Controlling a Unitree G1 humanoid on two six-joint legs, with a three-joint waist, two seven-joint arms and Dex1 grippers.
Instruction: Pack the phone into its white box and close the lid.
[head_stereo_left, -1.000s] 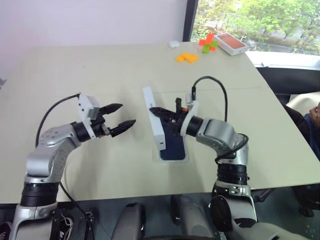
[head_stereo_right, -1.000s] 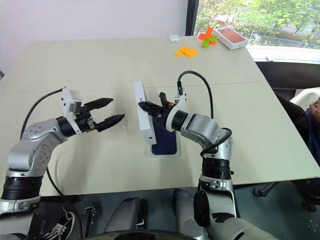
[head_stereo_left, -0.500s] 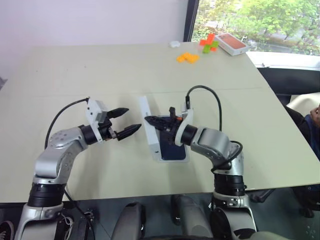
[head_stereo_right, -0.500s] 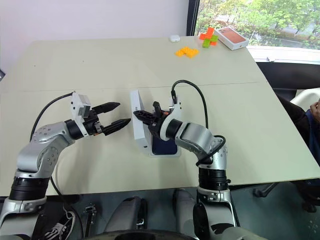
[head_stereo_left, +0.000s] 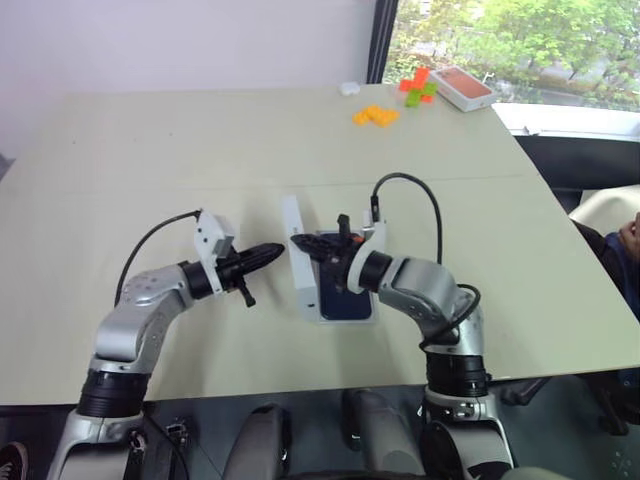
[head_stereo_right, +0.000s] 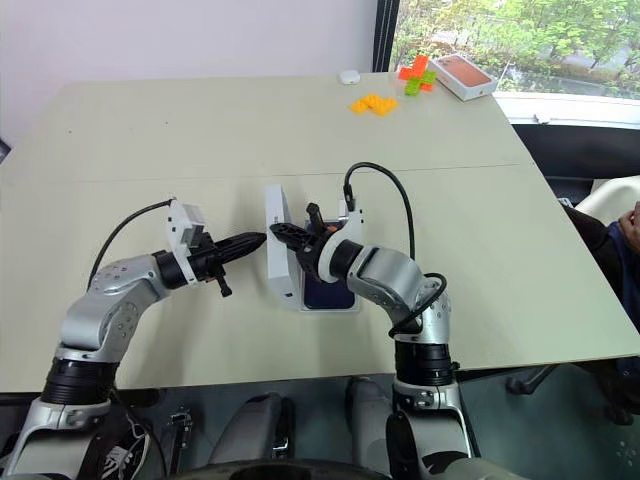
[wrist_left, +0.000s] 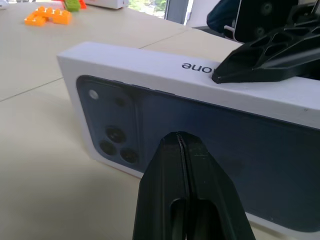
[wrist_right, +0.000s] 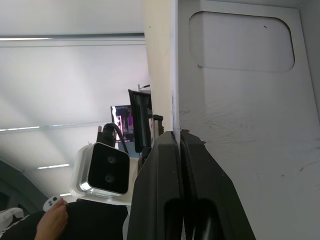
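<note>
White cardboard, the lid (head_stereo_left: 298, 257) stands on its long edge on the worktop (head_stereo_left: 150, 150), tilted over the white box (head_stereo_left: 345, 312), where the phone (head_stereo_left: 347, 300) lies. Right gripper (head_stereo_left: 303, 241) has its jaws pinched on the lid's upper rim. Left gripper (head_stereo_left: 273, 250), jaws pressed together on nothing, points at the lid's printed face, just beside it

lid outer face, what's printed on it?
A dark blue phone picture on white, seen best in the left wrist view on the lid.
</note>
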